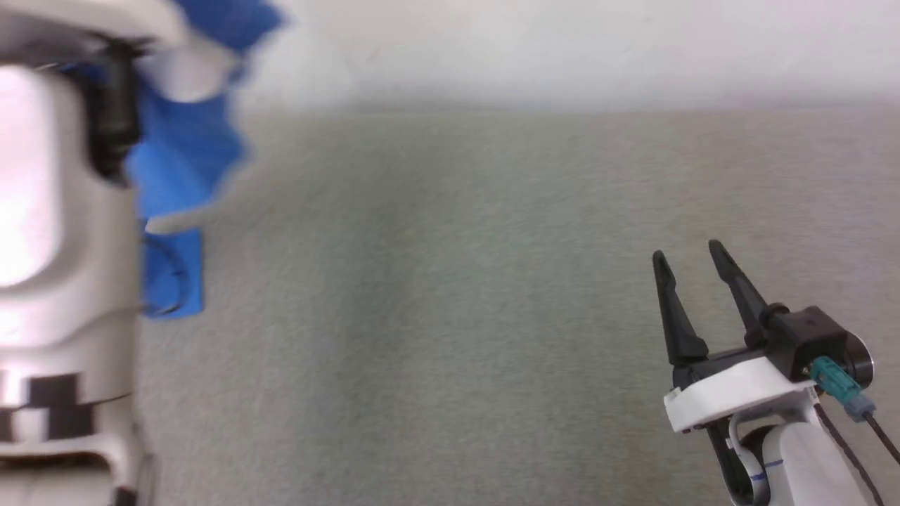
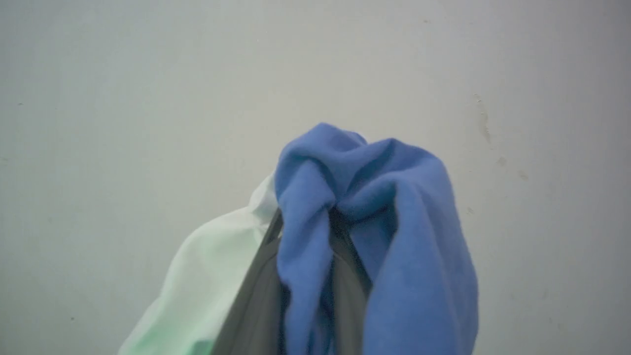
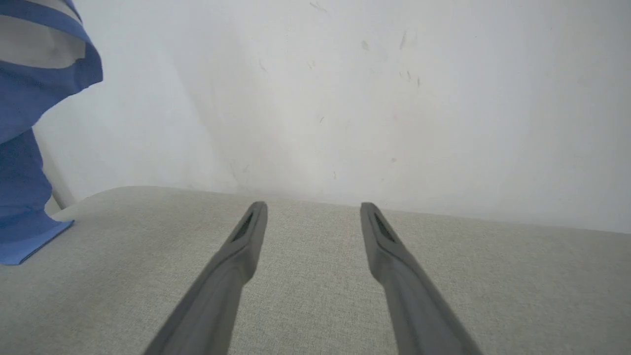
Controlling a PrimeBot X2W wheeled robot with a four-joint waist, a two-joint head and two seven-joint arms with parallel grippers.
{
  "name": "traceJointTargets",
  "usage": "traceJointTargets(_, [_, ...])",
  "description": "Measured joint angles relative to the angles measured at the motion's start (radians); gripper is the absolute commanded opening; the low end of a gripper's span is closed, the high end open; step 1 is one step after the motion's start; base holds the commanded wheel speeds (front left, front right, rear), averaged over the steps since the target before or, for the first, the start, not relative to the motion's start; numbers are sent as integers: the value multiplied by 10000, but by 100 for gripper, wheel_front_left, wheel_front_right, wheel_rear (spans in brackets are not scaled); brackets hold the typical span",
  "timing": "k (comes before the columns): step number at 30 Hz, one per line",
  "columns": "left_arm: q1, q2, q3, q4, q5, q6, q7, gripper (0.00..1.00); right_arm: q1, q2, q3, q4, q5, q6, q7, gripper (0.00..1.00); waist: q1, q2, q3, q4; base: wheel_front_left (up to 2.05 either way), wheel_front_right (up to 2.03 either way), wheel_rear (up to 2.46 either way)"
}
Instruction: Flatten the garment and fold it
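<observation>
The garment [image 1: 184, 161] hangs bunched in the air at the far left of the head view, blue cloth with a white patch, its lower end reaching down toward the surface. My left arm [image 1: 56, 211] is raised beside it. In the left wrist view, blue and white folds of the garment [image 2: 389, 222] drape over my left gripper [image 2: 308, 222], which is shut on the cloth with its fingertips hidden. My right gripper [image 1: 688, 251] stands open and empty at the lower right, well away from the garment [image 3: 24, 123]. Nothing lies between the tips of the right gripper [image 3: 313, 207].
A grey-green fabric work surface [image 1: 450, 295] stretches across the head view. A white wall [image 1: 562, 49] rises behind its far edge.
</observation>
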Motion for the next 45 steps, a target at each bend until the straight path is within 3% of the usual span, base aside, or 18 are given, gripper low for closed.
traceJointTargets(8, [-681, -1919, -1070, 504, -644, -573, -186, 0, 357, -10, -21, -128, -21, 0, 265, 100, 2, 0, -495, -1213, 0, 0, 0])
traceJointTargets(11, [-679, -2351, -1417, 794, -1034, -727, -314, 0, 383, -12, 36, -217, -21, 0, 351, 100, 3, 0, -572, -1681, 0, 0, 0])
traceJointTargets(18, [174, -2569, -3083, 1808, -2495, -918, 38, 0, 383, -21, 203, -324, 0, 0, 426, 100, 3, 0, -521, -2579, 0, 0, 0])
traceJointTargets(26, [2036, -2589, -5440, 4437, -3154, -1028, 2324, 0, 381, -19, 293, -311, 86, 0, 431, 100, 4, 0, -116, -3137, 0, 0, 0])
traceJointTargets(32, [2719, -2592, -6383, 5394, -3781, -1455, 3891, 0, 379, -21, 403, -198, 157, 0, 407, 100, 5, 0, 52, -3308, 0, 0, 0])
traceJointTargets(33, [2763, -2592, -6454, 5419, -3896, -1469, 3992, 11, 378, -21, 420, -182, 174, 0, 407, 100, 5, 0, 47, -3303, 0, 0, 0])
traceJointTargets(34, [2763, -2592, -6454, 5419, -3896, -1469, 3992, 51, 378, -21, 420, -182, 174, 0, 407, 100, 5, 0, 47, -3303, 0, 0, 0])
traceJointTargets(35, [2784, -2592, -6498, 5419, -4002, -1480, 4046, 100, 378, -21, 437, -165, 174, 0, 403, 100, 4, 0, 36, -3289, 0, 0, 0])
traceJointTargets(40, [2871, -2619, -6541, 5231, -4278, -1540, 3452, 100, 378, -21, 447, -113, 171, 0, 401, 100, 4, 0, -74, -3117, 0, 0, 0])
traceJointTargets(45, [3087, -2414, -6121, 4182, -4339, -1526, 1814, 100, 396, -21, 259, -228, 151, 0, 441, 100, 4, 0, -277, -2764, 0, 0, 0])
